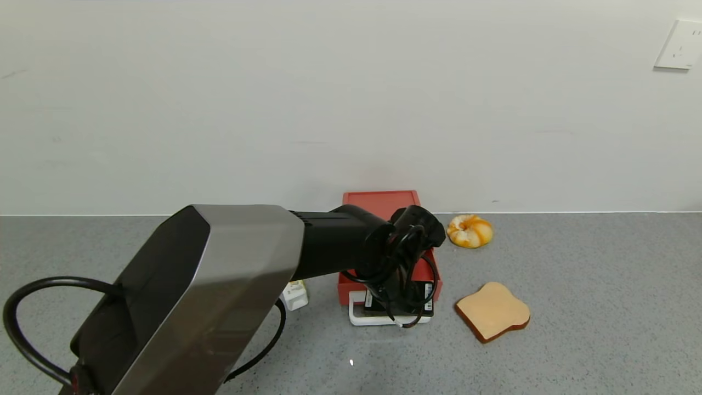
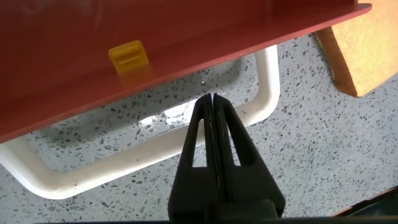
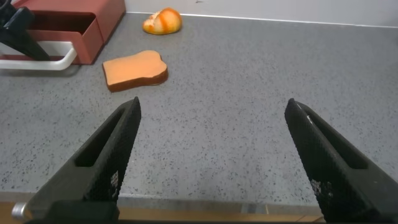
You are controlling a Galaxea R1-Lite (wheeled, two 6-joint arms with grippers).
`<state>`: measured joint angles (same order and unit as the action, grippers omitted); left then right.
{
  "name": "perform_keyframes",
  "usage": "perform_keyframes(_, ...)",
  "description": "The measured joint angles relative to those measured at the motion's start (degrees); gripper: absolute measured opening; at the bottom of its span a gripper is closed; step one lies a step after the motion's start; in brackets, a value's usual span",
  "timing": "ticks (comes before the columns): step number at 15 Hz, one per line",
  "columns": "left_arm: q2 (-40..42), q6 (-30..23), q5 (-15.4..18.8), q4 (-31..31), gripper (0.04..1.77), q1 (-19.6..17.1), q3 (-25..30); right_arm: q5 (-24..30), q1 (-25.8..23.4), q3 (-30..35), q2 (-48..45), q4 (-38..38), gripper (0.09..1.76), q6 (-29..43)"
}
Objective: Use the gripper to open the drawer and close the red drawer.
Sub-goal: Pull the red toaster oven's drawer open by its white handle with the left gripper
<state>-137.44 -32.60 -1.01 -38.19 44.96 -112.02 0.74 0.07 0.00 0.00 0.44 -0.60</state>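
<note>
The red drawer [image 1: 347,289] stands pulled out from its flat red box [image 1: 380,198] by the back wall. Its wide white loop handle [image 1: 378,320] faces me. My left gripper [image 1: 398,308] is shut and empty. It points down, its tips inside the loop between the handle bar [image 2: 124,155] and the drawer's red front [image 2: 186,43]; in the left wrist view the gripper [image 2: 213,97] crosses over the white bar. The right wrist view shows the drawer [image 3: 68,34] from the side with its tray open. My right gripper [image 3: 211,112] is open and empty, well above the counter at the right.
A toast slice [image 1: 492,310] lies just right of the handle, and a bread roll [image 1: 470,230] right of the box. A small white carton [image 1: 295,294] stands left of the drawer. A small yellow tab [image 2: 128,56] sits inside the drawer. The wall is close behind.
</note>
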Motion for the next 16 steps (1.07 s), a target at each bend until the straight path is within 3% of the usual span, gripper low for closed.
perform_keyframes(16, 1.1, -4.6, -0.2, -2.8, 0.11, 2.5, 2.2, 0.0, 0.0, 0.0, 0.0, 0.0, 1.7, 0.0)
